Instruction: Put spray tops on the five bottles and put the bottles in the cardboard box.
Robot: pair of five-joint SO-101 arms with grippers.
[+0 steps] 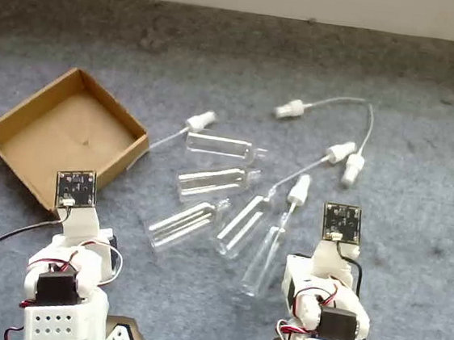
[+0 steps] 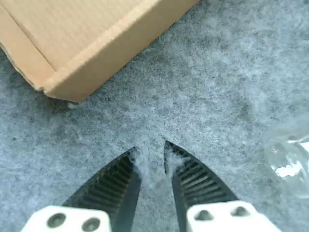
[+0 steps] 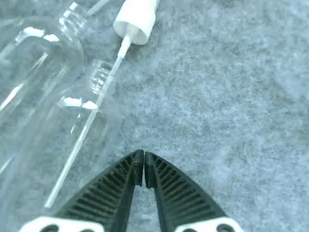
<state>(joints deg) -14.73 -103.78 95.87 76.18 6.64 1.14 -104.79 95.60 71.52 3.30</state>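
Observation:
Five clear bottles lie uncapped mid-table: one (image 1: 217,145), a second (image 1: 209,181), a third (image 1: 181,224), a fourth (image 1: 241,224) and a fifth (image 1: 265,259). White spray tops with thin tubes lie around them (image 1: 200,121), (image 1: 292,109), (image 1: 340,152), (image 1: 353,169), (image 1: 299,190). The cardboard box (image 1: 18,144) sits at the left. My left gripper (image 2: 149,147) hovers over bare carpet near the box corner (image 2: 96,43), slightly open and holding nothing. My right gripper (image 3: 144,154) is shut beside a bottle (image 3: 72,135), with a spray top (image 3: 136,19) lying ahead.
Grey carpet covers the table. The left arm (image 1: 65,283) and right arm (image 1: 322,310) sit at the near edge. Another bottle's base (image 2: 289,157) shows beside the left gripper. Open carpet lies to the right of the spray tops.

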